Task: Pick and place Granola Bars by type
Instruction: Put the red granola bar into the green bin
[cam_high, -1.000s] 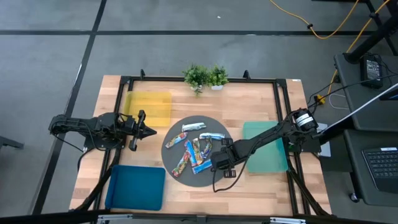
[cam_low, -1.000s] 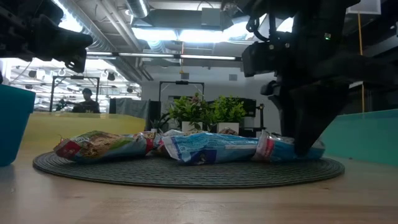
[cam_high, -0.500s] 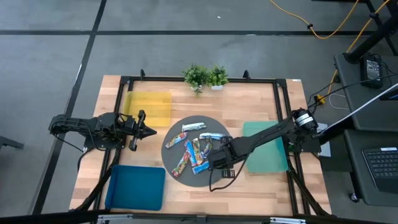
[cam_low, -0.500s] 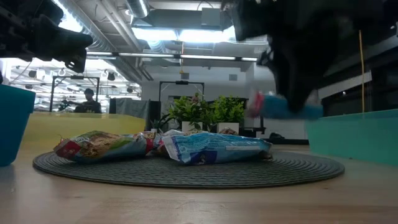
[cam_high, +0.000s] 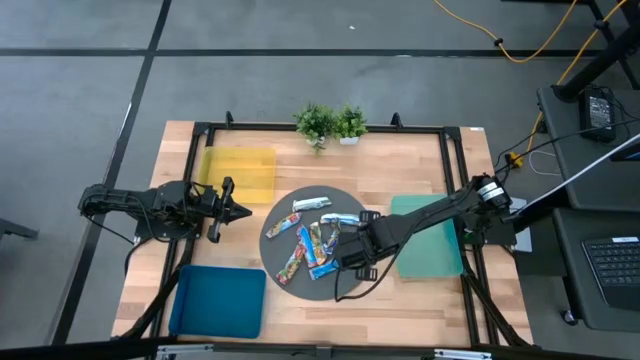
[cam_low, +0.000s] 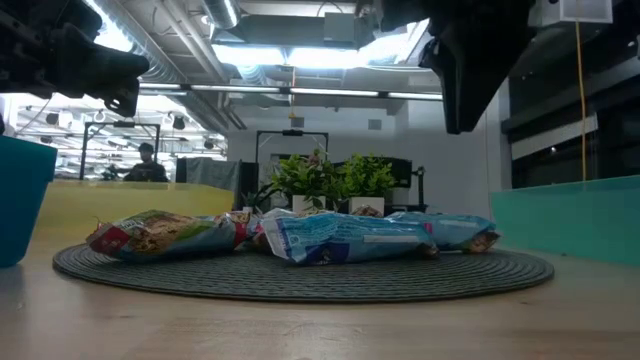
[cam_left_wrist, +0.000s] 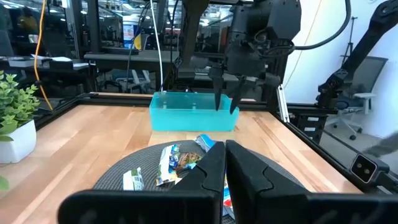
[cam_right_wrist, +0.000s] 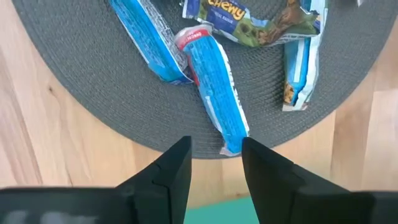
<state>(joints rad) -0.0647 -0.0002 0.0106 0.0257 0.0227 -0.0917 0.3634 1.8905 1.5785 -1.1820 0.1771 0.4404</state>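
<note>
Several granola bars lie on a round grey mat (cam_high: 285, 228) in the table's middle: blue ones, multicoloured ones and a silver one (cam_high: 311, 204). My right gripper (cam_right_wrist: 216, 144) hangs open above the mat's right near edge, fingers pointing down, touching nothing. Right below it a blue bar (cam_right_wrist: 214, 87) lies flat on the mat, one end (cam_right_wrist: 233, 144) under the gap between the fingers. The low view shows this bar (cam_low: 440, 232) on the mat and the gripper (cam_low: 460, 110) well above it. My left gripper (cam_high: 240, 210) waits shut, left of the mat.
A yellow bin (cam_high: 238, 172) lies far left, a blue bin (cam_high: 220, 300) near left, a green bin (cam_high: 428, 235) right of the grey mat. Two small potted plants (cam_high: 330, 123) stand at the far edge. A black frame rail (cam_high: 320, 128) runs around the table.
My right gripper was down on the blue bar, raised it clear of the mat half a second ago, and then rose further. The bar has since left the fingers and fallen back flat onto the grey mat. The gripper barely moved sideways.
</note>
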